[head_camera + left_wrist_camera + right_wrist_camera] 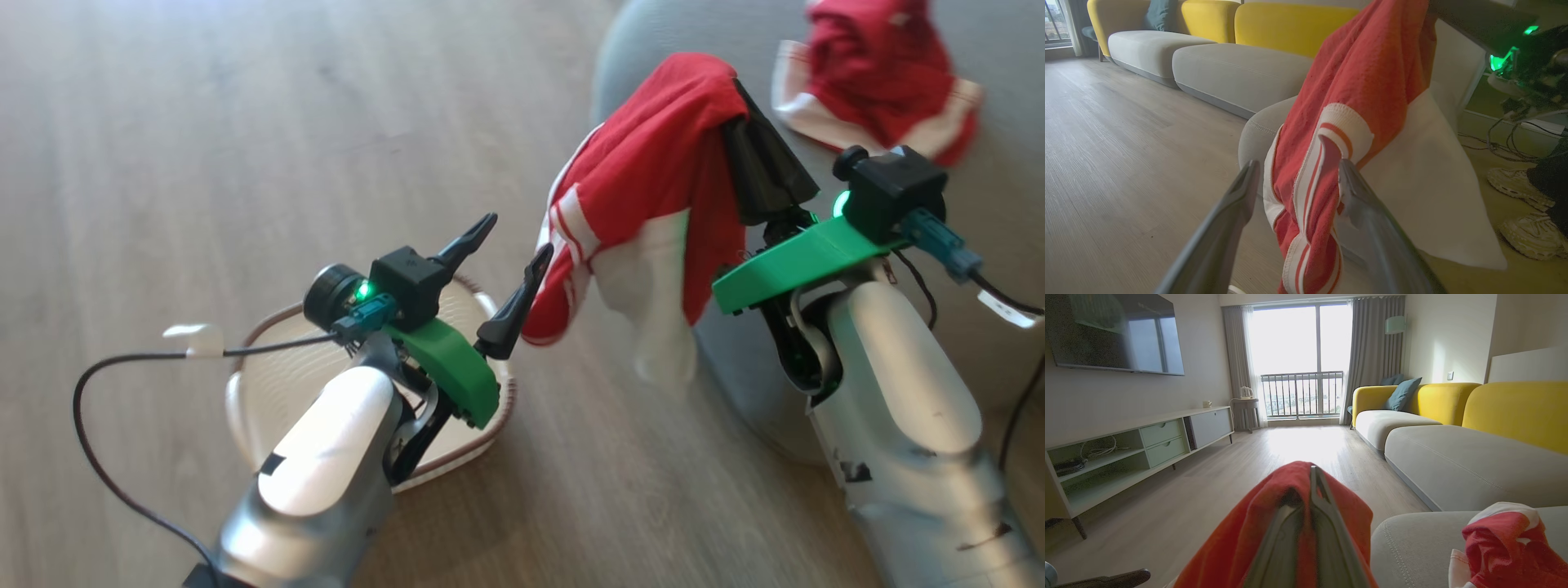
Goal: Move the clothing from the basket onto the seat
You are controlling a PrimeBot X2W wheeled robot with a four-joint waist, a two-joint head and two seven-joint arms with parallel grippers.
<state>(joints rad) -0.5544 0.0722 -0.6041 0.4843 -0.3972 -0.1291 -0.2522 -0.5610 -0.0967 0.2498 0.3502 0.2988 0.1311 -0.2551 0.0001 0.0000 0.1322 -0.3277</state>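
While the right gripper [739, 102], its two dark fingers pressed together on a fold, holds a soft red fabric garment with a white panel and red-and-white striped trim [645, 188] in the air, the left gripper [510, 269] stands spread wide and grips nothing. In the left wrist view the striped hem hangs between the open fingers [1367, 212]; whether it touches them cannot be told.

Progress: a second crumpled red garment with white striped borders [878, 65] already lies on the large grey upholstered seat with rounded corners [653, 41], back from its near edge. The small oval cream-white perforated basket with a brown woven-look rim [261, 384] stands on the pale wooden floor [245, 122] beneath the left arm. The part of its inside not hidden by that arm is bare. The held garment is therefore probably the last, and what remains is to carry it over the seat and let go.

Clearance: the held garment hangs just off the seat's rounded near corner, its lower end over the floor and below the level of the cushion top, so it may drag on the stitched edge. Between that edge and the garment already placed, open grey cushion offers ample room.
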